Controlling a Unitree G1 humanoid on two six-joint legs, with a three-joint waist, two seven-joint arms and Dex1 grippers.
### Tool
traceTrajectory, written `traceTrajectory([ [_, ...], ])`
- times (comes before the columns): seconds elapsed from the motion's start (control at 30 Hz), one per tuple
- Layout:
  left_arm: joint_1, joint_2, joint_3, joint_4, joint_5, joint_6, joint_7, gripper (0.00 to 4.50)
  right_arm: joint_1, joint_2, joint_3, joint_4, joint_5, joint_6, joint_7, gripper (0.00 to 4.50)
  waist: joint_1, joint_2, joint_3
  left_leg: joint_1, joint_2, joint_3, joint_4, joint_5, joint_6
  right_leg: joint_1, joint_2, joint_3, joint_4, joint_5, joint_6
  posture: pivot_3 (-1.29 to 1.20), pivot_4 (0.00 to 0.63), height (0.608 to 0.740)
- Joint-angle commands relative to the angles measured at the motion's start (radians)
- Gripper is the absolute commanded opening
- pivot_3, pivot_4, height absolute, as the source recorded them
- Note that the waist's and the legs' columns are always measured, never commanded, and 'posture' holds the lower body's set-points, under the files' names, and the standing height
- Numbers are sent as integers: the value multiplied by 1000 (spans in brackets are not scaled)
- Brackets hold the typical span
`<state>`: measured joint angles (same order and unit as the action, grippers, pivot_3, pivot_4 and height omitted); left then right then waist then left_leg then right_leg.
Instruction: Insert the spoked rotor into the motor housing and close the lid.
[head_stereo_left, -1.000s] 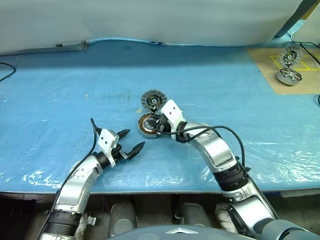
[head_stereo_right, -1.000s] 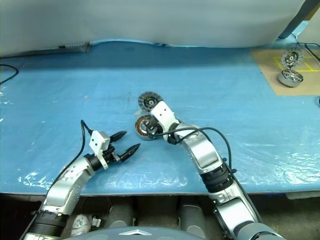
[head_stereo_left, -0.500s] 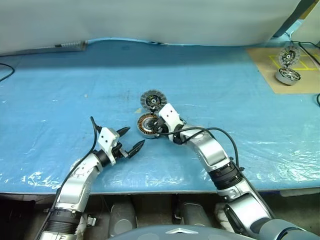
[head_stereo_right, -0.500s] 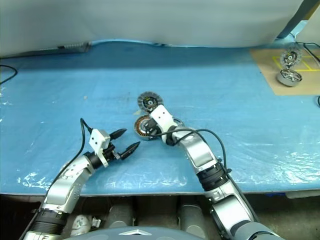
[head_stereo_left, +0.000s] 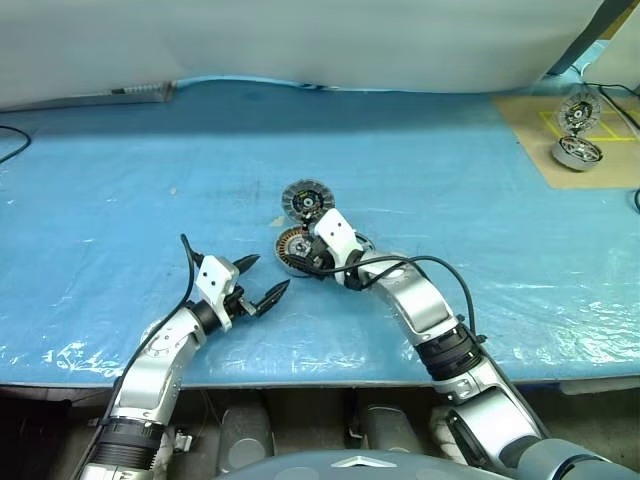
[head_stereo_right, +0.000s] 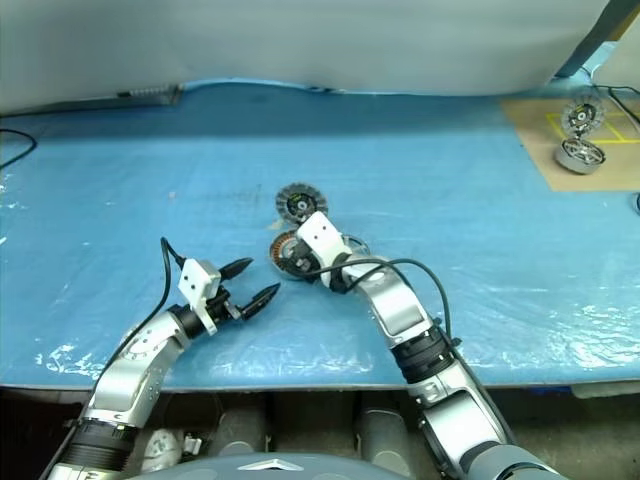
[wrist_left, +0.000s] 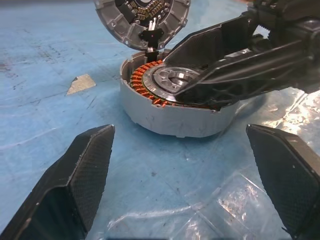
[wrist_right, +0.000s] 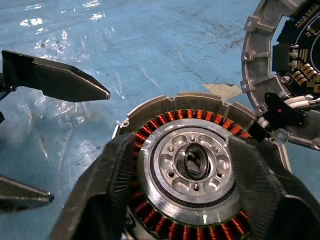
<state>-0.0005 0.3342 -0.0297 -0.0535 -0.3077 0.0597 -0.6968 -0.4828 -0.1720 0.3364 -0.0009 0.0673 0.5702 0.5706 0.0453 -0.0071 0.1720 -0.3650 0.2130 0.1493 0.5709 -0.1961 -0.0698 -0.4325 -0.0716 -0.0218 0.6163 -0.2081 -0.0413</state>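
- Left eye view: the motor housing (head_stereo_left: 293, 248) sits near the middle of the blue-covered counter (head_stereo_left: 120, 190). The lid (head_stereo_left: 306, 199) stands just behind it, tilted up and open. The right pincer (head_stereo_left: 303, 255) reaches over the housing from the robot's right. The left pincer (head_stereo_left: 262, 283) hovers near the housing on its near left, apart from it, fingers spread wide and holding nothing.
- Right eye view: a second motor assembly (head_stereo_right: 580, 154) lies on a brown board (head_stereo_right: 600, 170) at the far right of the counter, well apart from both arms.
- Left wrist view: the housing lies between and beyond the two spread fingers (wrist_left: 75, 180) of the left pincer. The right pincer's black fingers cross its open top, above the copper windings (wrist_left: 142, 82). The lid leans against the housing's far rim.
- Right wrist view: the right pincer's fingers (wrist_right: 105, 185) stand parted on either side of the silver centre (wrist_right: 192, 162), over the copper ring. Whether they touch it cannot be told. The spoked rotor is not distinguishable from this centre.
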Motion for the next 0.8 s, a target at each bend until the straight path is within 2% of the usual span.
traceTrajectory([
  [0.03, -8, -5, 6, -11, -1, -25, -2, 4500, 5, -8, -36, -114, 49, 35, 21, 3191, -1, 0, 0, 0, 0, 0, 0, 0, 0, 0, 0, 0, 0, 0, 0, 0, 150, 740],
  [0.13, -12, -7, 3, -5, 0, -29, -4, 4500, 8, -16, -38, -137, 56, 56, 26, 3191, -3, 0, 0, 0, 0, 0, 0, 0, 0, 0, 0, 0, 0, 0, 0, 0, 150, 740],
  [0.2, -15, -7, 1, -2, 1, -31, -7, 4500, 5, -21, -30, -137, 49, 66, 19, 2812, -3, 0, 0, 1, 0, 0, 0, 0, 0, 0, 0, 0, 0, 0, 0, 0, 150, 740],
  [0.27, -16, -6, 1, 0, 1, -32, -9, 4500, -4, -21, -21, -128, 36, 76, 6, 2231, -3, 0, 0, 0, 0, 0, 0, 0, 0, 0, 0, 0, 0, 0, 0, 0, 150, 740],
  [0.47, -19, -5, 0, 0, 2, -34, -10, 4500, -29, -7, -7, -93, 24, 81, -14, 23, -3, 0, 0, 0, 0, 0, 0, 0, 0, 0, 0, 0, 0, 0, 0, 0, 150, 740],
  [0.8, -17, -3, 0, -4, 2, -34, -10, 4500, -35, 0, -3, -40, 4, 61, -31, 23, -2, 0, 0, 0, 0, 0, 0, 0, 0, 0, 0, 0, 0, 0, 0, 0, 150, 740],
])
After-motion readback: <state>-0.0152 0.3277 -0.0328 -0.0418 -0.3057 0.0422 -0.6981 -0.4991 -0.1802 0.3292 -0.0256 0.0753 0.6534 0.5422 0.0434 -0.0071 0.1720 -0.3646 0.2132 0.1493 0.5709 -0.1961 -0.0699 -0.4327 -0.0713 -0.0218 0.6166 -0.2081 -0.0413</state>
